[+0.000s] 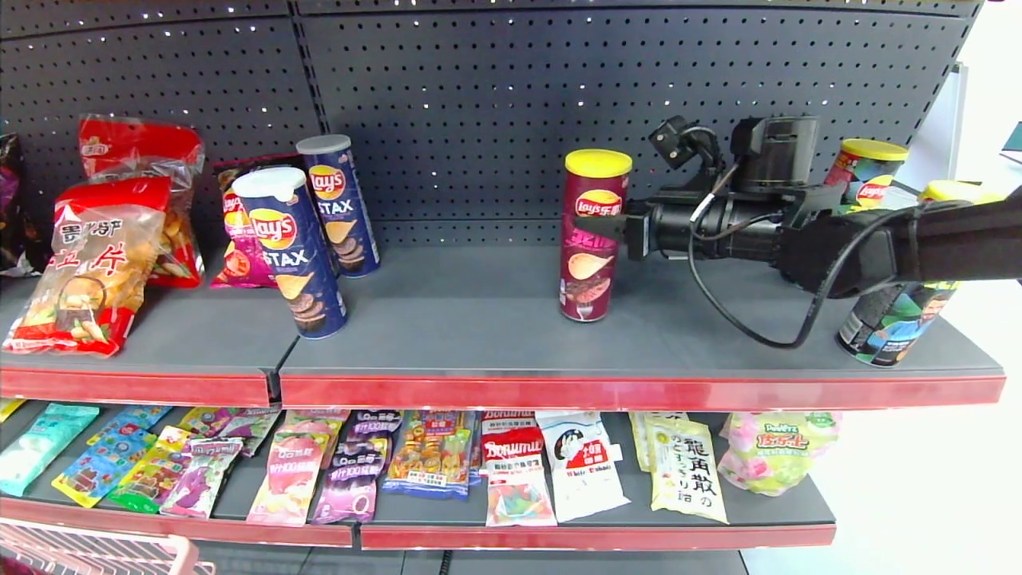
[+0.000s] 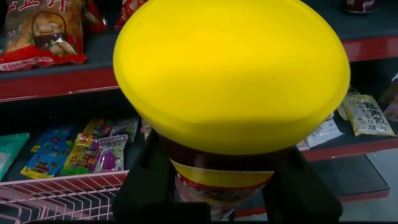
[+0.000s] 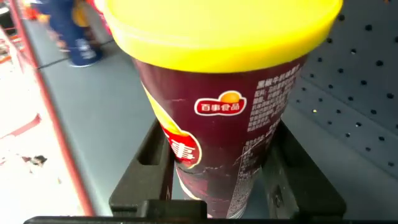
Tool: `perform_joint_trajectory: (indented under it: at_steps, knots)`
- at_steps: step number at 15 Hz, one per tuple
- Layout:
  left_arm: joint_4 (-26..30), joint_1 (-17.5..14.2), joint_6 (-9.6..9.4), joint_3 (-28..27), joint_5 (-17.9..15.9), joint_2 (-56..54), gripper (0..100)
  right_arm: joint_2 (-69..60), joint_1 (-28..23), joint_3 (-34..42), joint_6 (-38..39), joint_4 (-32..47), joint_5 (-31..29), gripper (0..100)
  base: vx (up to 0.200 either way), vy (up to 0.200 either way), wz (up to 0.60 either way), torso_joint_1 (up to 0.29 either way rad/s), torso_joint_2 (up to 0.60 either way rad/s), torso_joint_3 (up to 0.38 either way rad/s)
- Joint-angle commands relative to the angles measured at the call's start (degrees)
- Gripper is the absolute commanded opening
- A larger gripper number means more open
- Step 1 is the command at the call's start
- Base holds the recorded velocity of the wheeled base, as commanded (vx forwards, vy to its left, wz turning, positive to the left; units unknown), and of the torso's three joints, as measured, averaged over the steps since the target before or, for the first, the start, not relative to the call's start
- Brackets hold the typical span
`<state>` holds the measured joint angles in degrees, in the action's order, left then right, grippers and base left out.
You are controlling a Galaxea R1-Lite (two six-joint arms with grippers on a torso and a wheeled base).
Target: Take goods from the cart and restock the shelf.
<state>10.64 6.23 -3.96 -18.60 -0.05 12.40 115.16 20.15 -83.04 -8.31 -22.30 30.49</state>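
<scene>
Can (image 1: 592,275) stood on the shelf (image 1: 479,319), right gripper (image 1: 619,228) closed around it. Left gripper (image 2: 221,193) gripped a second can (image 2: 230,68), probably above the cart (image 2: 56,193), not yet shelved.

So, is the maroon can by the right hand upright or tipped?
Upright: the maroon can stands on its base on the shelf, yellow lid up, the right hand at its side.
</scene>
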Motion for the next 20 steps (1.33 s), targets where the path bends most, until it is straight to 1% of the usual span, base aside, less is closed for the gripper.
perform_joint_trajectory:
  at_steps: [1, 2, 4, 6, 15, 18, 20]
  knots:
    - [-0.01, 0.1, 0.01, -0.12, -0.04, 0.08, 0, -8.47, 2.09, 7.72, -0.04, -0.29, -0.43, 0, 0.0, 0.0, 0.0, 0.0, 0.0, 0.0]
    - [-0.01, 0.1, 0.01, -0.03, -0.13, 0.08, 0, -10.66, 2.88, 11.68, -0.21, -0.82, -0.52, 0, 0.0, 0.0, 0.0, 0.0, 0.0, 0.0]
    - [-0.01, 0.1, 0.01, 0.15, -0.21, 0.17, 0, -11.45, 2.96, 13.78, -0.91, -0.82, -0.52, 0, 0.0, 0.0, 0.0, 0.0, 0.0, 0.0]
    - [-0.18, 0.19, 0.01, 0.23, -0.57, 0.87, 0, -12.07, 2.88, 15.81, -3.2, -0.82, 0.01, 0, 0.0, 0.0, 0.0, 0.0, 0.0, 0.0]
    - [-0.18, 0.19, 0.01, 0.41, -0.65, 1.05, 0, -10.31, 4.19, 15.63, -3.29, -0.99, -0.17, 0, 0.0, 0.0, 0.0, 0.0, 0.0, 0.0]
    - [-0.18, 0.19, 0.01, 0.59, -0.65, 1.05, 0, -8.99, 4.11, 15.1, -3.11, -3.28, -0.34, 0, 0.0, 0.0, 0.0, 0.0, 0.0, 0.0]
    - [-0.18, 0.19, 0.01, 1.02, -0.65, 0.96, 0, -8.99, 4.19, 15.63, -3.11, -3.46, -0.34, 0, 0.0, 0.0, 0.0, 0.0, 0.0, 0.0]
